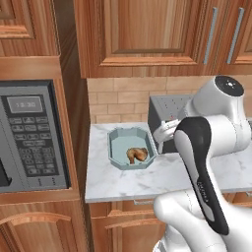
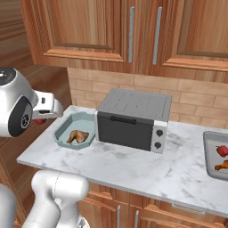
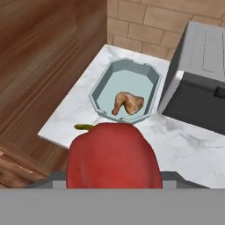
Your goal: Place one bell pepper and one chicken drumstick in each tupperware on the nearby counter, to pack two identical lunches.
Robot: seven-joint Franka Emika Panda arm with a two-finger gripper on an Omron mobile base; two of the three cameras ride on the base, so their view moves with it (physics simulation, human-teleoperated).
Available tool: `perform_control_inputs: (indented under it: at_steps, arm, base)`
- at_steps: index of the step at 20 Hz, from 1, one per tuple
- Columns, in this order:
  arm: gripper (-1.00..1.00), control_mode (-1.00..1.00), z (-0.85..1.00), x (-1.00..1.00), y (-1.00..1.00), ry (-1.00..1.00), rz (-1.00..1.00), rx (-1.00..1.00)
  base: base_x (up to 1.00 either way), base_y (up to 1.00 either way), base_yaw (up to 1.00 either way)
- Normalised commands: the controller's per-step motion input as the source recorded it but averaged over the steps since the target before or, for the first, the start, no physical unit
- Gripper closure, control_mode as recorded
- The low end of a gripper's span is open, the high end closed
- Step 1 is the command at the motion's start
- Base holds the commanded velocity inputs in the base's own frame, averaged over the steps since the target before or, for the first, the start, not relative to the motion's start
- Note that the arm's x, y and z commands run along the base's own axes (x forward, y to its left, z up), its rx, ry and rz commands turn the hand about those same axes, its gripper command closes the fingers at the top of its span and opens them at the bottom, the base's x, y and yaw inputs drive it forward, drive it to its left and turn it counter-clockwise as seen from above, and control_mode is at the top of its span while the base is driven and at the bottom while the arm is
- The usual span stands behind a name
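Red bell pepper (image 3: 112,156) sits clamped in your gripper's (image 3: 112,182) half-spread jaws, short of the teal tupperware (image 3: 102,85) holding a drumstick (image 3: 127,103). Release before you're over that tupperware and it will likely land on the marble counter (image 3: 184,145) or roll off its edge.

My left base view looks from behind the arm, on its left side, forward and down at the counter (image 1: 147,182), quite near the teal tupperware (image 1: 132,148). My right base view stands behind on the right and sees more of the same counter (image 2: 133,171), with the toaster oven (image 2: 132,119) in the middle and the grey tupperware (image 2: 209,156) at the far right edge. My hand view looks down, tilted, from above the counter edge (image 3: 176,149). All three views share the teal tupperware and the toaster oven.
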Motion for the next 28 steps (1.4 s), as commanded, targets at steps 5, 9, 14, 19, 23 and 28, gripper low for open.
perform_control_inputs:
  at_steps: [5,9,14,19,23,28]
  arm:
    - [1.0,-1.0,-0.3,0.24,0.0,0.0,0.0,0.0]
    - [1.0,-1.0,-0.29,0.36,0.0,0.0,0.0,0.0]
    - [1.0,-1.0,-0.21,0.55,0.01,0.16,0.0,0.0]
    - [1.0,-1.0,-0.26,0.67,0.07,0.18,0.0,0.0]
    - [1.0,-1.0,-0.27,0.64,0.26,0.11,0.0,0.0]
    - [1.0,-1.0,-0.47,0.55,0.18,0.03,0.0,-0.02]
  base:
    - [0.0,0.0,0.0]
    - [0.0,0.0,0.0]
    - [0.0,0.0,0.0]
    - [0.0,0.0,0.0]
    - [0.0,0.0,0.0]
    - [0.0,0.0,0.0]
